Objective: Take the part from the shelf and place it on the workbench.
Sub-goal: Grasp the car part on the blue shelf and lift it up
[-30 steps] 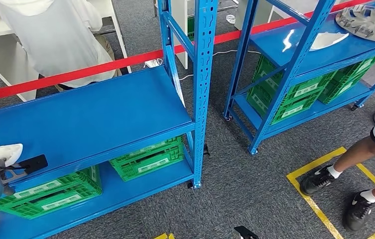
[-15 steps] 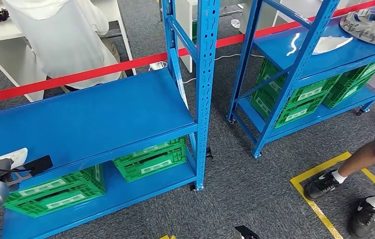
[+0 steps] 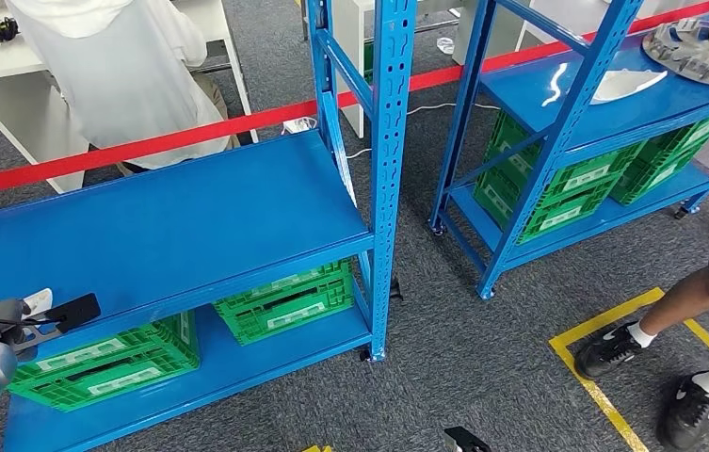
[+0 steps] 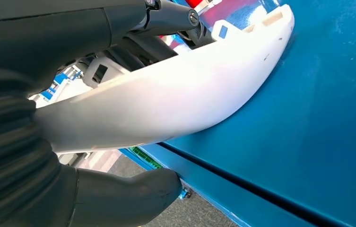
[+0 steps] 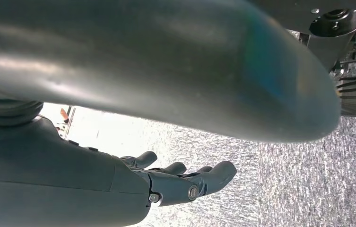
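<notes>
blue shelf (image 3: pixel 190 217) above green crates (image 3: pixel 280 299), person (image 3: pixel 124 75).

the left hand (image 4: pixel 48 156) hides much of the white part (image 4: pixel 176 99).

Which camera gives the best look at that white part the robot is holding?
The left wrist view: the white part spans the picture, held by the left hand over the blue shelf. The head view catches only a sliver at its edge; the right wrist view faces the floor.

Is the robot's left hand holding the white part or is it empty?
Holding it: the left hand wraps the white part, fingers above, thumb below.
</notes>
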Robot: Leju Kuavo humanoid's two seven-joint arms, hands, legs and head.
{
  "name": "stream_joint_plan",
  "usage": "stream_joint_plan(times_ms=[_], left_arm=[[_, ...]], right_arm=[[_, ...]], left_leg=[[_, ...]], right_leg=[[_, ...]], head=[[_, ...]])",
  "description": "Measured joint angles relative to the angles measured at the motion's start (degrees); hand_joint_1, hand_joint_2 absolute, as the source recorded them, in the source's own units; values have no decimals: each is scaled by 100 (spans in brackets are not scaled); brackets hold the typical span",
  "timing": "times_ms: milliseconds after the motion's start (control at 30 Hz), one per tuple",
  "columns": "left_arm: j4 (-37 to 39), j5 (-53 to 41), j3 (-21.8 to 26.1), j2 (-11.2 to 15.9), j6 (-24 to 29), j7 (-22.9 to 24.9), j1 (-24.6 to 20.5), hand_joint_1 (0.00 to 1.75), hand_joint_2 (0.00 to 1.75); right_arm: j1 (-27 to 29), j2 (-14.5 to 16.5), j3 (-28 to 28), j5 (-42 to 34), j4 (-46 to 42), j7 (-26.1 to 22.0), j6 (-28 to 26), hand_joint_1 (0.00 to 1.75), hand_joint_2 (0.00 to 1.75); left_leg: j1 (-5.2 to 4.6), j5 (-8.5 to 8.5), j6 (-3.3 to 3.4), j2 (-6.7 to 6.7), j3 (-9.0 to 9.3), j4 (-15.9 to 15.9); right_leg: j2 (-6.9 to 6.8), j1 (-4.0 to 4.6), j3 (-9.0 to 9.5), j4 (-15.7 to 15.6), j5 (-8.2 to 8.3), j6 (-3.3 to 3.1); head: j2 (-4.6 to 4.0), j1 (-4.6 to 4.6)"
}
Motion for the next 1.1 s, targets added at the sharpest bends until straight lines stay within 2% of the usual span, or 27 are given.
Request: stream_joint_plan(times_ms=[400, 1100], left_arm=[[-7, 5, 2, -61, 68, -114, 0, 175, 175], [-12, 179, 69, -132, 179, -798, 1, 175, 175]], right_arm=[[0, -1, -53, -55, 0, 0, 0, 0, 0], [-1, -2, -166, -38, 0, 0, -7, 0, 0]], left_leg=[[-1, 1, 2, -13, 6, 0], [-6, 11, 11, -64, 5, 1]], right_leg=[[-14, -1, 10, 0, -4, 3], [-62, -8, 20, -1, -13, 12]], head=[[0, 0], [0, 0]])
